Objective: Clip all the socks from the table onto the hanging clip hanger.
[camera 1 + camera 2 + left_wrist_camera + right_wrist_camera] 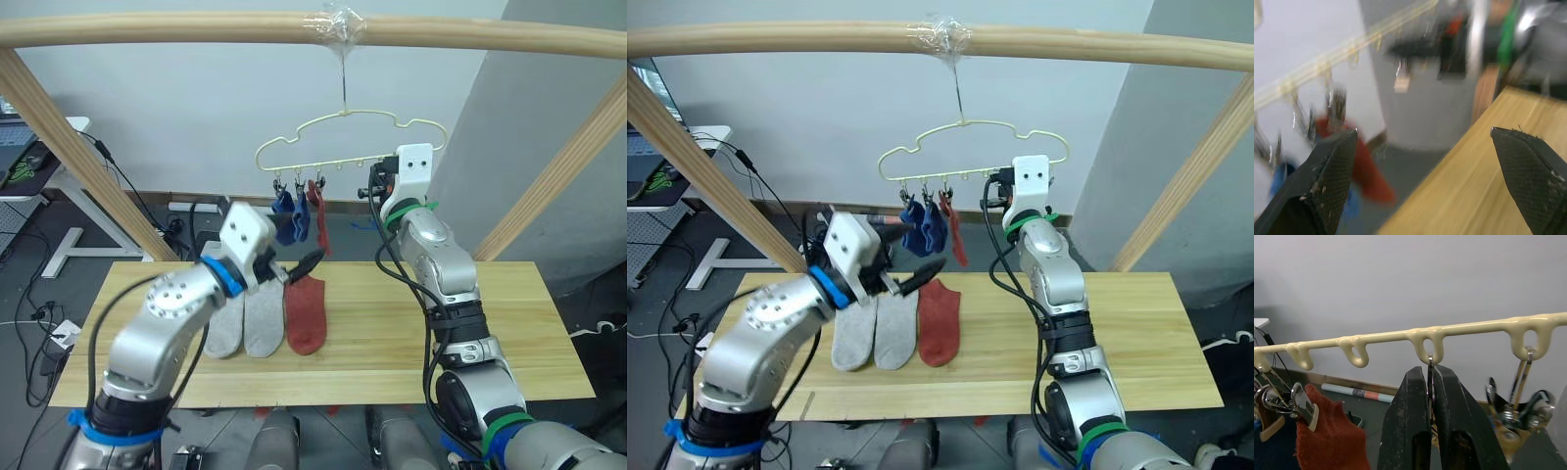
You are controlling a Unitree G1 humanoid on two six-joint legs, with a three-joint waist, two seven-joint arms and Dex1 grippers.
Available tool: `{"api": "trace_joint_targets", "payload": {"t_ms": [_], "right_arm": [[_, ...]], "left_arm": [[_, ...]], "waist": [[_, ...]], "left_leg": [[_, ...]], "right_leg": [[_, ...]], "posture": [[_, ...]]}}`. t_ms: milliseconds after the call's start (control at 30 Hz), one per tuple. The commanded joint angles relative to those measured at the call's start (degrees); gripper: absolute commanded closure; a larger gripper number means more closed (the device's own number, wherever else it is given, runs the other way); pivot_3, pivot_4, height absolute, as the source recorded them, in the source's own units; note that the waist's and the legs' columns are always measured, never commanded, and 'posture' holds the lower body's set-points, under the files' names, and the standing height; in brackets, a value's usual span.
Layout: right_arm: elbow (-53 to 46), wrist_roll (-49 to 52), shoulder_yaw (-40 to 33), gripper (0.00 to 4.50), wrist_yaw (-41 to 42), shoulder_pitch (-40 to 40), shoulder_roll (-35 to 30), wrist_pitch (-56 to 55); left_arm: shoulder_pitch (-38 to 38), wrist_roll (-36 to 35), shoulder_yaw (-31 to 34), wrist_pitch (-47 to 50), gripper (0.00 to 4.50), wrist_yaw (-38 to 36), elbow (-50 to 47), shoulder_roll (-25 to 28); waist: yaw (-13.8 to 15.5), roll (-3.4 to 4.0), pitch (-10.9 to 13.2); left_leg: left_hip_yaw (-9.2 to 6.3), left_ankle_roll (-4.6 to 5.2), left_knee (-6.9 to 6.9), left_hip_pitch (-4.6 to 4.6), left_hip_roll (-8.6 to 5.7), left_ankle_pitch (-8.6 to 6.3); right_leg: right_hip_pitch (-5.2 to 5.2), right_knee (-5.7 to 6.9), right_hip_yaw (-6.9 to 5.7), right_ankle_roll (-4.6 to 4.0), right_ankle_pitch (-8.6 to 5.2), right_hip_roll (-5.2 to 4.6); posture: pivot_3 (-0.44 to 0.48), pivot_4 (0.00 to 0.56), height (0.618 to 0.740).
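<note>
I see right claw (1431, 396) pinched on a metal clip (1430, 363) under the cream hanger (1400, 337) | left claw (1422, 181) spread wide, empty, above the tabletop (392, 333) | two grey socks (245, 318) and one red sock (306, 311) on tabletop | two blue socks (291, 217), one red (319, 220) clipped up
</note>
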Motion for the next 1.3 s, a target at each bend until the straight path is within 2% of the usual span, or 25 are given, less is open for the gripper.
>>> {"api": "trace_joint_targets", "payload": {"t_ms": [33, 100, 200, 333, 600, 700, 900, 1000, 1300], "right_arm": [[-4.8, 0.6, 0.6, 4.49, 0.9, 1.0, -0.5, 1.5], [-5.7, 0.6, 0.6, 4.49, 0.8, 1.5, -0.5, 2.3], [-6.4, 0.5, 0.8, 4.49, 0.7, 1.9, -0.5, 2.9], [-8.8, 0.3, 0.8, 4.49, 0.0, 3.2, -0.6, 4.5], [-11.0, -0.1, 0.9, 4.49, -0.3, 4.0, -0.9, 6.4], [-11.9, -0.1, 0.9, 4.49, -0.4, 4.2, -1.1, 7.0], [-13.1, 0.0, 0.8, 4.49, -0.9, 5.0, -1.4, 7.9], [-13.8, 0.1, 0.7, 4.50, -0.9, 5.5, -1.6, 8.6], [-14.8, 0.6, 0.3, 4.50, -0.2, 6.2, -2.4, 9.7]], "left_arm": [[3.1, 5.8, -3.8, -3.7, 0.00, 5.0, 10.3, -5.7], [2.9, 7.5, -5.1, -4.1, 0.00, 5.8, 15.0, -8.5], [2.3, 9.6, -5.9, -5.4, 0.00, 5.5, 18.0, -9.8], [-3.2, 12.5, -6.3, -8.5, 0.00, 9.6, 30.6, -16.3], [-9.3, 18.2, -7.2, -10.7, 0.00, 10.7, 47.0, -18.9], [-9.4, 20.1, -7.1, -11.5, 0.00, 12.1, 48.3, -18.5], [-8.2, 20.2, -7.3, -9.3, 0.00, 10.2, 46.9, -18.7], [-6.9, 19.0, -7.0, -8.6, 0.63, 8.9, 45.9, -19.5], [-1.6, 19.5, -9.7, -8.9, 3.28, 5.8, 39.6, -20.9]], "waist": [[0.1, 0.03, 0.0], [0.1, 0.02, 0.0], [-0.1, 0.02, 0.0], [-0.1, 0.12, 0.0], [-0.5, 0.13, -0.1], [-0.5, 0.13, -0.1], [-0.6, 0.18, -0.1], [-0.6, 0.27, -0.3], [-0.4, 0.67, -1.2]], "left_leg": [[0.00, 0.00, 0.00, 0.00, 0.00, 0.00], [-0.07, 0.00, 0.07, -0.06, 0.00, 0.00], [-0.07, 0.02, 0.09, -0.04, 0.00, 0.02], [-0.07, 0.05, 0.10, -0.01, -0.01, 0.04], [-0.07, 0.06, 0.09, -0.02, -0.01, 0.04], [-0.05, 0.06, 0.11, 0.00, -0.02, 0.04], [-0.06, 0.05, 0.11, 0.08, -0.02, 0.04], [-0.05, 0.05, 0.11, 0.09, -0.02, 0.04], [-0.05, 0.06, 0.11, 0.14, -0.03, 0.05]], "right_leg": [[0.00, 0.02, 0.00, 0.00, 0.00, 0.00], [-0.01, 0.02, -0.06, 0.03, -0.01, 0.00], [-0.01, 0.06, -0.06, 0.07, -0.03, 0.00], [0.02, 0.06, -0.05, 0.10, -0.04, 0.01], [0.02, 0.05, -0.06, 0.10, 0.06, 0.01], [0.03, 0.05, -0.04, 0.13, 0.06, 0.00], [0.11, 0.07, -0.04, 0.18, 0.04, 0.00], [0.12, 0.06, -0.04, 0.17, 0.04, 0.00], [0.19, 0.02, -0.04, 0.26, -0.01, -0.01]], "posture": [[0.087, 0.204, 0.740], [0.087, 0.204, 0.740], [0.072, 0.205, 0.740], [0.056, 0.203, 0.740], [0.024, 0.191, 0.740], [0.017, 0.187, 0.740], [0.014, 0.181, 0.740], [0.016, 0.172, 0.740], [0.027, 0.146, 0.740]]}}
